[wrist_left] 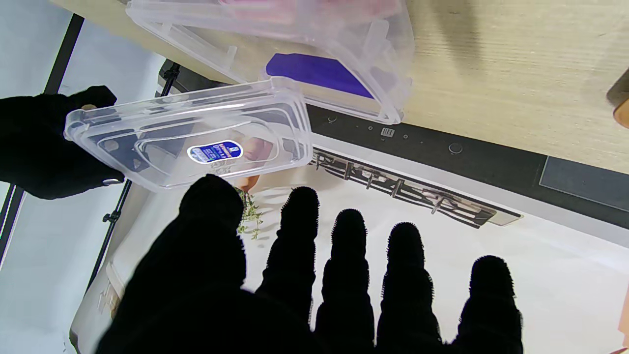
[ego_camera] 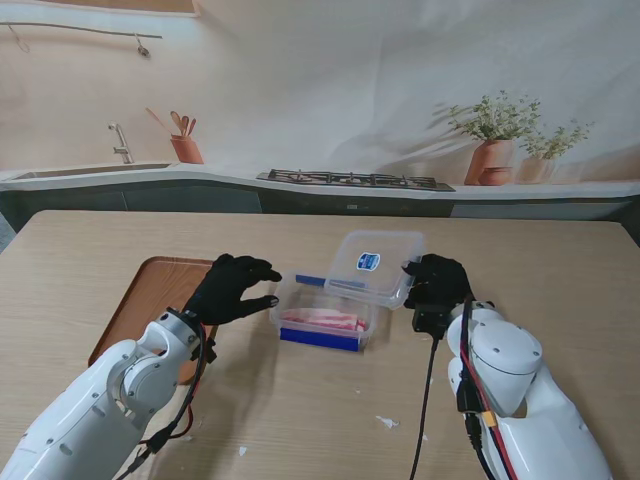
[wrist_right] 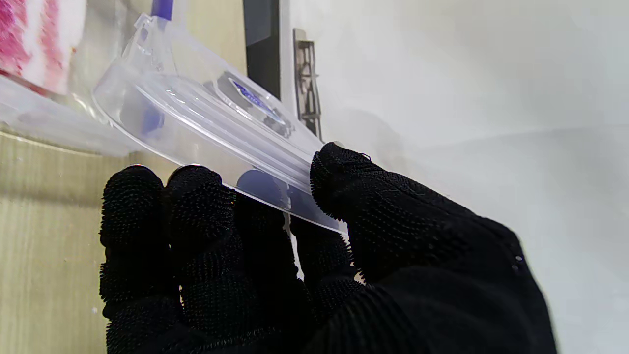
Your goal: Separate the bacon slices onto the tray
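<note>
Right robot hand (ego_camera: 436,284) grips lid (ego_camera: 374,262); left robot hand (ego_camera: 236,288) empty, spread; bacon (ego_camera: 322,320) in container (ego_camera: 324,331).

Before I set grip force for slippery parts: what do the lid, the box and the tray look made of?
Lid: clear, glossy hard plastic; the backdrop shows through it, held by the right hand.
Box: the same clear plastic with blue clips.
Tray: probably wood, brown and matte.

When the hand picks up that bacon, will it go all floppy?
Probably floppy: the bacon lies in thin flat slices inside the clear box. It looks moist, so slices may cling together and slip from gloved fingers. Each slice likely weighs little.
</note>
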